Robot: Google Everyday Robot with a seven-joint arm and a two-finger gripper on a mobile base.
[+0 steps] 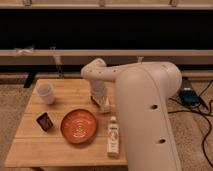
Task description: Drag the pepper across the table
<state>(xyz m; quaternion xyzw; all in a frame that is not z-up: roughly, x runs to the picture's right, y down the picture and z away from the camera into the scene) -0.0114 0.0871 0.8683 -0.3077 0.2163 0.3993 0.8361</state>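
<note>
The light wooden table (pixel 35 150) fills the lower left of the camera view. My gripper (pixel 101 102) hangs from the white arm (pixel 145 110) above the tabletop just behind the right rim of the orange ridged bowl (pixel 78 126). The small pepper does not show clearly; it is hidden at or under the gripper.
A white cup (pixel 46 93) stands at the table's back left. A small dark box (pixel 44 121) sits left of the bowl. A light bottle (pixel 114 138) lies near the table's right front edge. A dark wall and rails run behind; cables (pixel 195 97) lie on the floor at right.
</note>
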